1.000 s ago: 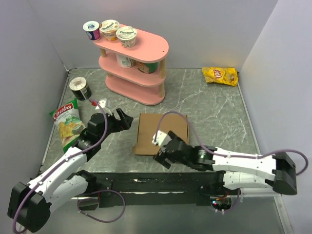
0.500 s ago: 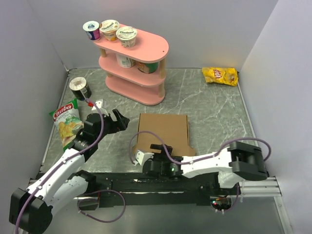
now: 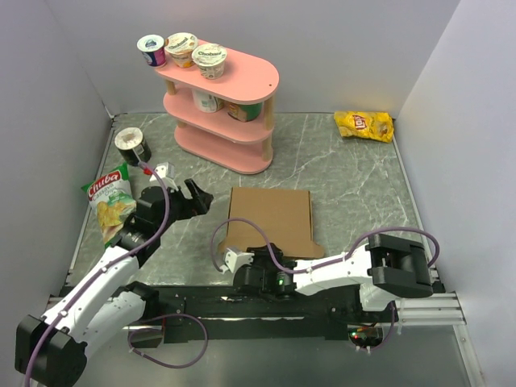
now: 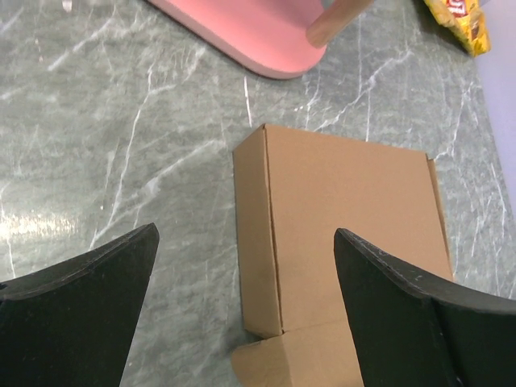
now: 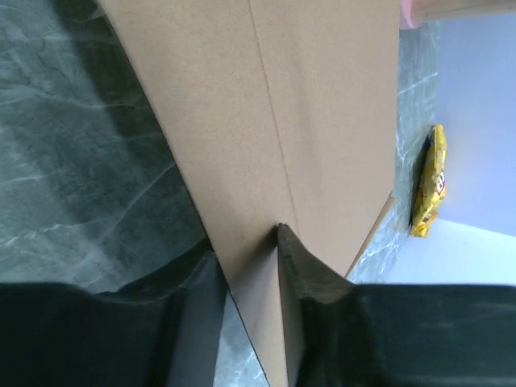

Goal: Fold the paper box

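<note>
So the big change is on the right side. A second ago the right end effector (image 3: pixel 239 262) was hovering spread over the near-left corner of the paper box (image 3: pixel 274 218), with the arm stretched in from the right. Now the arm has tucked in low along the bottom of the top view and its jaws have come in on the cardboard. In the wrist view the brown sheet runs straight down between the dark fingers (image 5: pixel 379 339), so it looks like it's pinching the box's near edge by the lower-left flap.

The box itself sits flat in the middle of the bench (image 3: pixel 355 185), just below the pink shelf (image 3: pixel 222 105), and it looks to be in the same place as before. Its side walls are already raised, with the lid closed over them.

The left end effector (image 3: pixel 193 192) is spread wide and hangs off the box's left side, touching nothing. It's barely budged.

My read: that's a real grip on a flap, and folding is nearly done, with the front flap left to tuck. The next move is probably lifting that edge along its crease.
</note>
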`<state>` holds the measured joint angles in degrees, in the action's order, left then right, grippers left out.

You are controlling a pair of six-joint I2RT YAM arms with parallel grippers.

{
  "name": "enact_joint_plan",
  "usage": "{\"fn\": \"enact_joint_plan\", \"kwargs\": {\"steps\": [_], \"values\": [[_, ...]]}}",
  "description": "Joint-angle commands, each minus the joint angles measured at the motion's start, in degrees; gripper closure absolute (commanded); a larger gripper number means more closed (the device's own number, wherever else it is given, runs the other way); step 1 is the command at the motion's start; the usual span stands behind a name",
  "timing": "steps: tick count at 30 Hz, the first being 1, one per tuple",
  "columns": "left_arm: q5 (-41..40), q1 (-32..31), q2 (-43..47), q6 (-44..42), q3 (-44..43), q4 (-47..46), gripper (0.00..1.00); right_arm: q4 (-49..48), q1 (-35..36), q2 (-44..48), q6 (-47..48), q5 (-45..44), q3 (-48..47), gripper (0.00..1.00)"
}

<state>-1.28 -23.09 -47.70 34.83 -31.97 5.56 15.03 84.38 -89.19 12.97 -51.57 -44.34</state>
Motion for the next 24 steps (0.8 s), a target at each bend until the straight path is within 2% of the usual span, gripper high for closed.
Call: {"fn": "enact_joint_plan", "kwargs": {"steps": [1,4,16,24], "values": [[1.62,0.33,1.91,-1.43,-4.59,0.41,0.04,1.40,0.26,2.61,0.30,0.50,-2.60,0.74],[1.81,0.42,2.26,-2.48,-6.96,1.99,0.04,5.70,-0.09,3.93,0.21,3.40,-4.87,0.86],[3.56,0.77,4.81,-7.67,-15.75,8.06,0.04,22.04,-5.71,12.19,0.39,20.87,-15.95,0.87],[4.53,0.86,8.32,-8.29,-15.59,7.10,0.04,32.25,-13.35,14.48,0.30,34.50,-26.49,0.87]]}}
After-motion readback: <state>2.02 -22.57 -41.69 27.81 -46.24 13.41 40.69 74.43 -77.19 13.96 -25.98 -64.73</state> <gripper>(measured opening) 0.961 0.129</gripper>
